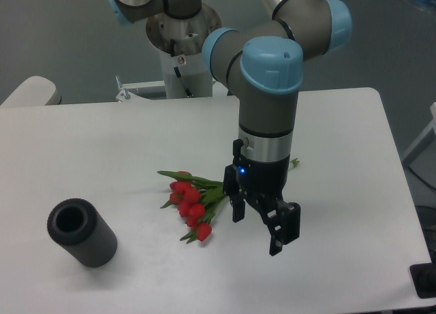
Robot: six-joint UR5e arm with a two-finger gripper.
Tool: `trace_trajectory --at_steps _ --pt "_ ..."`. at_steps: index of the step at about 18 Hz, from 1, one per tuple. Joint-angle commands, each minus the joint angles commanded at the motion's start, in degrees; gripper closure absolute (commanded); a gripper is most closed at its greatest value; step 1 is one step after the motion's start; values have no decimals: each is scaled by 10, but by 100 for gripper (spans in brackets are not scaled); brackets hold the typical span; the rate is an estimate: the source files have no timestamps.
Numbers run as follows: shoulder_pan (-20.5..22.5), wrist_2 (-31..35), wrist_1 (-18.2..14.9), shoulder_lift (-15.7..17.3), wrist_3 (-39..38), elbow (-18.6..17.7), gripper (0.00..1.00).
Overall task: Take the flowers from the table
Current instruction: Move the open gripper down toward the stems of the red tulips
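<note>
The flowers (192, 203), a small bunch of red tulip buds with green leaves, lie flat on the white table (102, 144) near its middle. Their green stems run right and pass behind the gripper body; a stem end shows at the arm's right side. My gripper (257, 229) points down just right of the buds, with both fingers well above them, one further right than the other. Its jaws stand apart and nothing is between them. The fingertips do not touch the table.
A dark grey ribbed cylinder (82, 233) stands upright at the front left of the table. The arm's base (182, 35) rises behind the table's far edge. The table's right edge and front right corner are well away from the gripper.
</note>
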Motion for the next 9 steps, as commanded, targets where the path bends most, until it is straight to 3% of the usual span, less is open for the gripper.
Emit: trace_trajectory --at_steps 2,9 --pt "-2 1 6 3 2 -21 0" --pt "-4 2 4 4 -9 -28 0"
